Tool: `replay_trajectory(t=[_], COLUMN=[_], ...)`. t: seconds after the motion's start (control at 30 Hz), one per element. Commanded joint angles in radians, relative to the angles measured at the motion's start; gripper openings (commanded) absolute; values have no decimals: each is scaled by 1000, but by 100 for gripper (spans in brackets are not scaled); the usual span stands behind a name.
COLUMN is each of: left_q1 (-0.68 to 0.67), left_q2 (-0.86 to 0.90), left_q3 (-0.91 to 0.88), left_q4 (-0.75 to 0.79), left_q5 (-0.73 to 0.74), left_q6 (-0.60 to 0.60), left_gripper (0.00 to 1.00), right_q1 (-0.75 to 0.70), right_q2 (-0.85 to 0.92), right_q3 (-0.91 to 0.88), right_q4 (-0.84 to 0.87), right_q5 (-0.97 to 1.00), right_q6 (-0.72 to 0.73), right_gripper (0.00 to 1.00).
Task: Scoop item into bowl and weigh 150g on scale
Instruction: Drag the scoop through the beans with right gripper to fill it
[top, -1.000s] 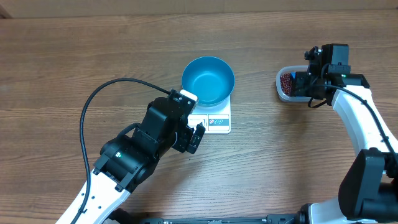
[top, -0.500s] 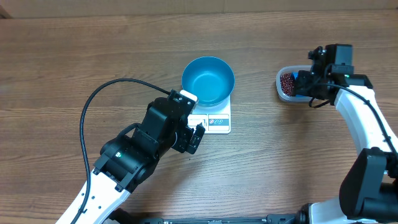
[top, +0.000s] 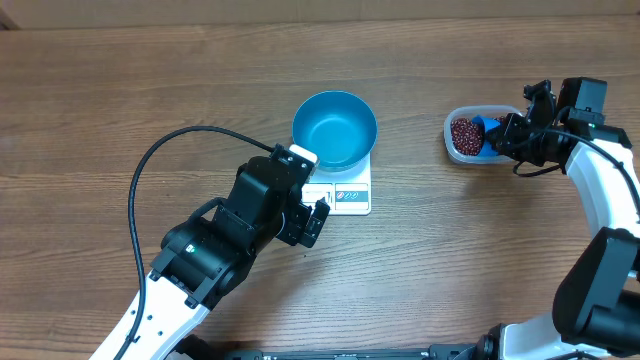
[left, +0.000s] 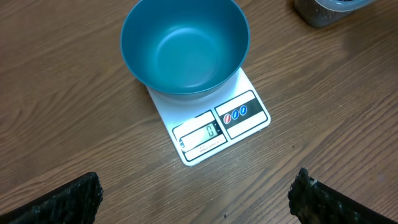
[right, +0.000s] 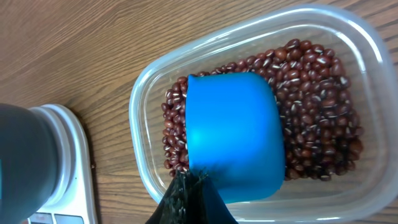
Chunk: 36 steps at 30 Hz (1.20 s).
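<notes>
The left gripper (top: 312, 218) hovers just beside the display edge of the scale (left: 244, 113), jaws spread wide and holding nothing. The bowl (top: 334, 130) sits empty on that scale, which reads 0. Well apart to the right, the beans (right: 317, 93) fill 1 clear container (right: 144, 99), where the right gripper (right: 189, 198) is clamped tight on the blue scoop (right: 236, 137), its cup lying on the beans.

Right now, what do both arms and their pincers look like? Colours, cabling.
Left arm: bulky black housing on a white lower link, with a black cable looping off it. Left pincer: black, rough-textured fingers. Right arm: white links, black joints and wrist. Right pincer: black.
</notes>
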Motion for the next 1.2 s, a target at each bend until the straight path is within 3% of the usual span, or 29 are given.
replay_trajectory(t=[0.0, 0.77, 1.17], left_q1=[5, 5, 5], left_q2=[-11, -11, -11], left_q3=[-3, -3, -3], left_q4=[2, 1, 0], left_q5=[-10, -10, -10], left_q6=[15, 15, 15], left_gripper=[100, 100, 100], right_q1=[6, 4, -76], right_q2=[65, 90, 90], right_q3=[-12, -12, -12], right_q4=[-36, -40, -44], right_q5=[-61, -114, -200], right_q6=[19, 42, 34], right_gripper=[4, 4, 4])
